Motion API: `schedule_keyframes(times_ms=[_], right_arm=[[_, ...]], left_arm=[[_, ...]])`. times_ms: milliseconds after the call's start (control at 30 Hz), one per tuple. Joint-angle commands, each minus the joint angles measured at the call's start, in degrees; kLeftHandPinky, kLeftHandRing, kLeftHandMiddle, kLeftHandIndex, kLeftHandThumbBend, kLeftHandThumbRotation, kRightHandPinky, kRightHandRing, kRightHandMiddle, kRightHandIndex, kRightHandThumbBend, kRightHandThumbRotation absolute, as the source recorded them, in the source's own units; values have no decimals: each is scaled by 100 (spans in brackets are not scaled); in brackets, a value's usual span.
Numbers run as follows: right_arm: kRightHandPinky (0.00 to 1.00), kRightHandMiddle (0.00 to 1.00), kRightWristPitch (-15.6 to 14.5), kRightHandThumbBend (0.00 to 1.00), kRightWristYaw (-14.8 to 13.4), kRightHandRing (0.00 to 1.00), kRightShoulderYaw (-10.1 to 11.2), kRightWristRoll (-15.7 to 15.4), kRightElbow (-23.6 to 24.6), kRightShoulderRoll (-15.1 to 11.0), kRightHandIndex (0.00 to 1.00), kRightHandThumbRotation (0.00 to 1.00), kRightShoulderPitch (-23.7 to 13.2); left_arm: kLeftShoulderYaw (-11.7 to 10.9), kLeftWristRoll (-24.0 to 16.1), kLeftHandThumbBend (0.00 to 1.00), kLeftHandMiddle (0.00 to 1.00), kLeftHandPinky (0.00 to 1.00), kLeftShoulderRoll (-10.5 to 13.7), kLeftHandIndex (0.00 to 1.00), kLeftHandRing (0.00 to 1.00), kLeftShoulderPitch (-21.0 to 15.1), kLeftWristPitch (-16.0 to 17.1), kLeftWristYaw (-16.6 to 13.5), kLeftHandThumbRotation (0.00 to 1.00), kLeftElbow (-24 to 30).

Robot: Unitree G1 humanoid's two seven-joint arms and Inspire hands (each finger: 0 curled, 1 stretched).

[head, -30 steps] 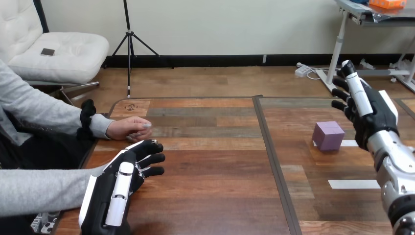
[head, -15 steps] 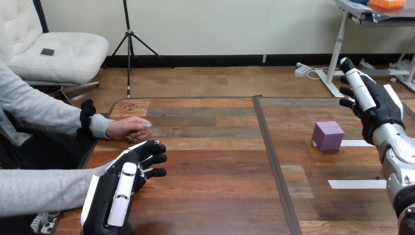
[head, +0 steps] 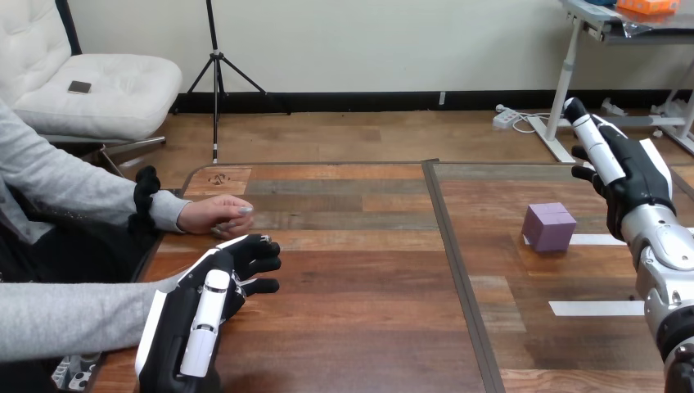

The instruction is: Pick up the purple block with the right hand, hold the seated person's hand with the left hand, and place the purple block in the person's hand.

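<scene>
Lying on the wooden table (head: pixel 368 327), the purple block (head: pixel 549 227) sits clear of the straight-fingered right hand (head: pixel 632 182).

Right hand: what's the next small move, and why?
Probably bring the right hand down and leftward onto the purple block. The block sits untouched on the table; the hand hangs open, raised to the block's right. The left hand lies open near the person's hand, not holding it.
</scene>
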State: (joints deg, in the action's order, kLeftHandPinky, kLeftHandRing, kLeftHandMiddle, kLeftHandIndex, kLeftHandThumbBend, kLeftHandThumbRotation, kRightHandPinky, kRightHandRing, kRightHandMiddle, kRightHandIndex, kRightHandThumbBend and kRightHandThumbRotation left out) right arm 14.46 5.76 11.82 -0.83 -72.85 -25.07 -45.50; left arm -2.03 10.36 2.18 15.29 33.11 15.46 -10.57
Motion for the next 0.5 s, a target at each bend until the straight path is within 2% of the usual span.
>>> schedule_keyframes(times_ms=[0,133,233,367,467], right_arm=[[88,93,-6,69,-153,92,-98,-115,-55,-46,91,83,-418],[88,93,11,70,-221,92,-183,-244,-51,-55,91,85,-397],[87,93,120,69,-391,91,-390,-525,-52,-95,90,88,-355],[86,93,-75,72,-462,92,-473,-652,-54,-94,90,89,-378],[86,94,-129,76,-457,93,-493,-686,-56,-93,91,84,-377]], left_arm=[[41,-37,34,72,65,-2,67,72,-167,49,-7,89,322],[41,-17,32,73,65,8,66,74,-151,61,10,88,318],[37,-14,31,73,65,14,66,74,-159,81,18,87,295],[29,-19,30,73,65,15,66,74,-156,117,16,87,281],[25,-28,28,73,64,15,66,74,-164,143,12,87,264]])
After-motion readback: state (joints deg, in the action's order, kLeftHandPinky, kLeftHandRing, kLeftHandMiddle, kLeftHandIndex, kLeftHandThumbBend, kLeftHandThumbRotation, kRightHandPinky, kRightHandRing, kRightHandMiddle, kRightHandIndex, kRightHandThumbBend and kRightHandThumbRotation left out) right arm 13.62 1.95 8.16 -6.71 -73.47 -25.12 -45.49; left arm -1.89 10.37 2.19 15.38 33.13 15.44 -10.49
